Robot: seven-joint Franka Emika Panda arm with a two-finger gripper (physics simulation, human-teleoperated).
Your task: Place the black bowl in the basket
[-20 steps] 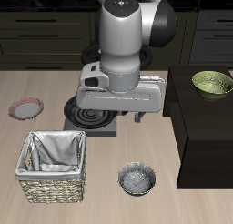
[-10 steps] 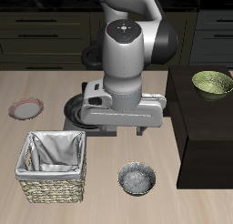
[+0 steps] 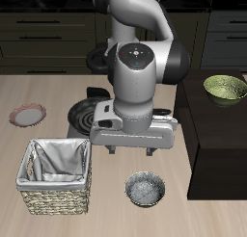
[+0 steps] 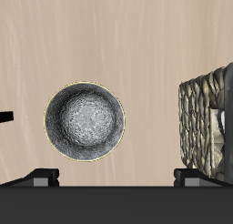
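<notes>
At lower left of the exterior view the basket (image 3: 56, 175) sat empty, and the black bowl (image 3: 146, 190) lay on the bench (image 3: 106, 212) at lower centre. The pincer (image 3: 135, 147) had descended toward the bowl over the last second, its jaws spread and holding nothing, so the grasp looked near.

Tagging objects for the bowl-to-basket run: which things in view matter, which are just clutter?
Matter:
- black bowl, on the table near its front edge
- basket, beside the bowl, nothing in it
- gripper, above the table, holding nothing

Clutter:
- green bowl on the dark cabinet
- pink-rimmed plate
- stove burner, partly hidden by the arm
</notes>
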